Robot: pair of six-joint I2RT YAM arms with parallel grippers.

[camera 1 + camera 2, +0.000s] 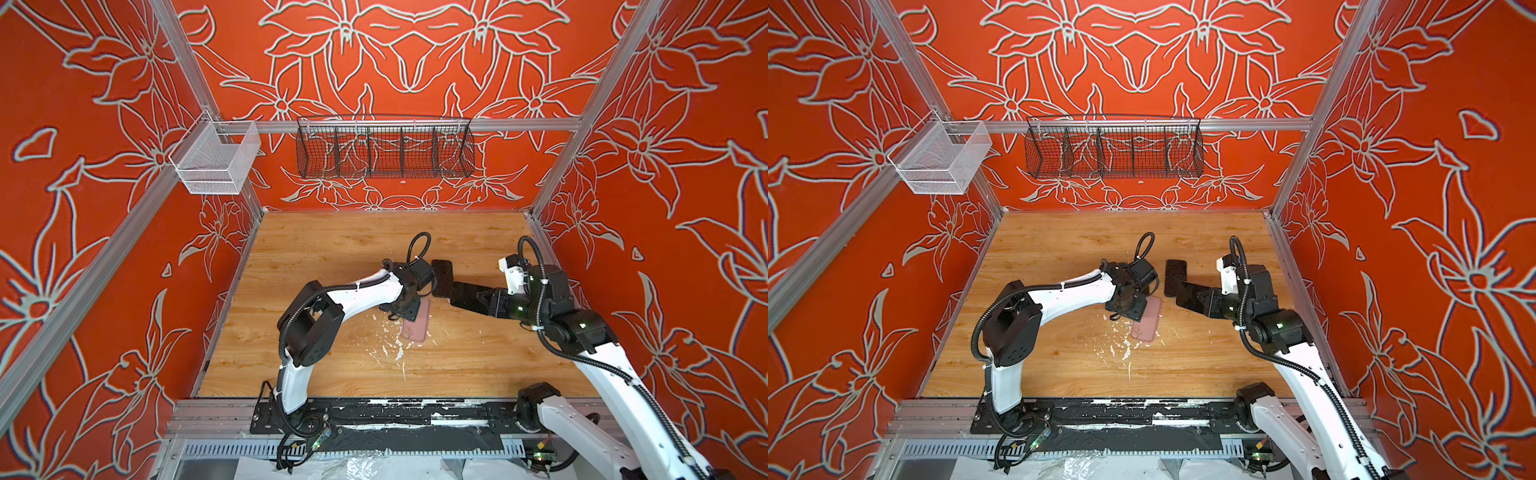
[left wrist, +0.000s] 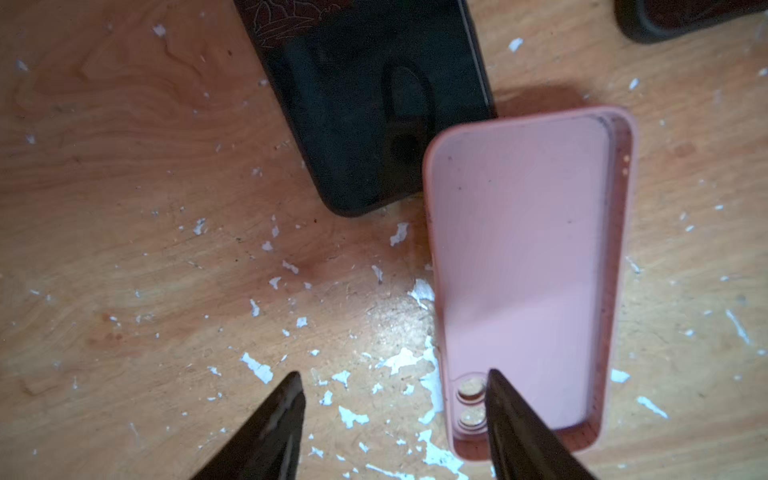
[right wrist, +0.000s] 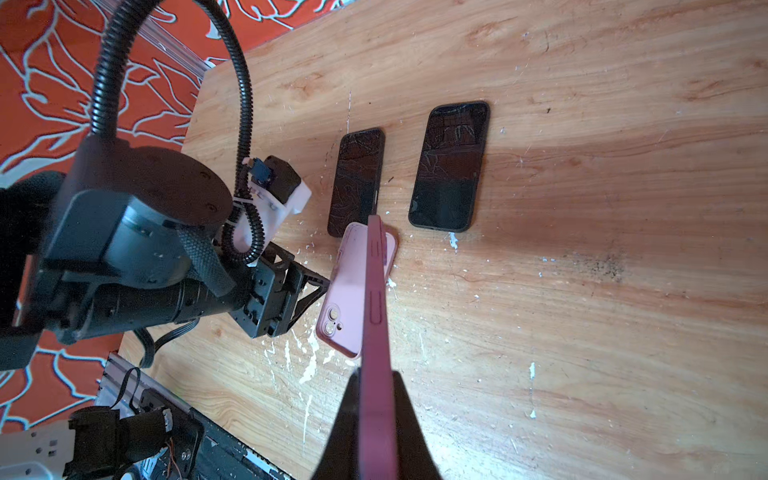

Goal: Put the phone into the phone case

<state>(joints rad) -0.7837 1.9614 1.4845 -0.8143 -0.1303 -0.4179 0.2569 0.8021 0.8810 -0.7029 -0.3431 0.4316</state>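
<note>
In a top view my left gripper hangs over the empty matte pink phone case. Left wrist: my jaws gape wide over its camera holes. Right wrist: my right gripper clamps the slim pink phone edge-on beside the case.

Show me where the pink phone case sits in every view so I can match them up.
Top view: pink phone case mid-table, lying flat.
Top view: same spot.
Left wrist: large, open side up.
Right wrist: mid-picture, partly behind the held phone.
Shared landmark: white flecks beside it.
</note>
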